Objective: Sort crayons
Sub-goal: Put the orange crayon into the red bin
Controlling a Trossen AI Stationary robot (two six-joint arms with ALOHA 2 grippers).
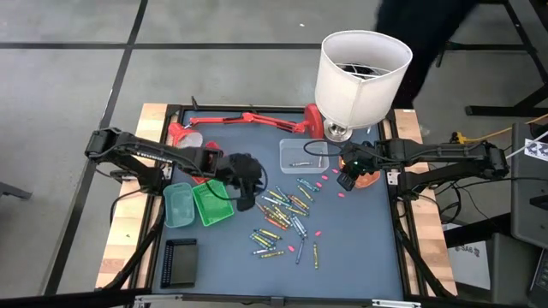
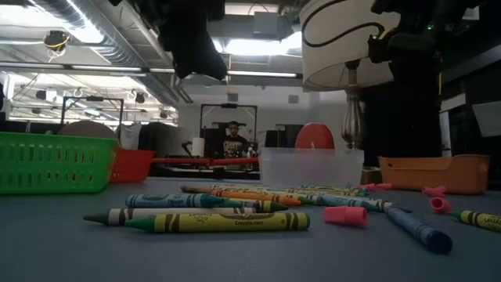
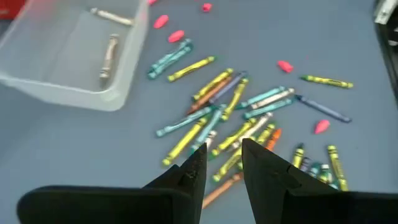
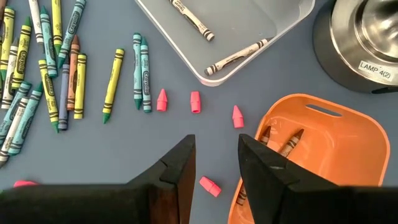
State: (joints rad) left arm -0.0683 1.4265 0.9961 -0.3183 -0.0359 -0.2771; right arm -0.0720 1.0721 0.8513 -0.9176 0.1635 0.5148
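The left pincer hovered part-open and empty well above the crayons heaped on the counter. It should straddle a single crayon crosswise. The right pincer waited, part-open and empty.

Grey tiled floor, ceiling striplights

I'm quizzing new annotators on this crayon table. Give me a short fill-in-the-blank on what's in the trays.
1. The clear tray holds ____ crayons.
2. The tray beside the lamp base is coloured ____.
3. The small pink bits lie on the ____, not in a tray.

Missing words: two; orange; table
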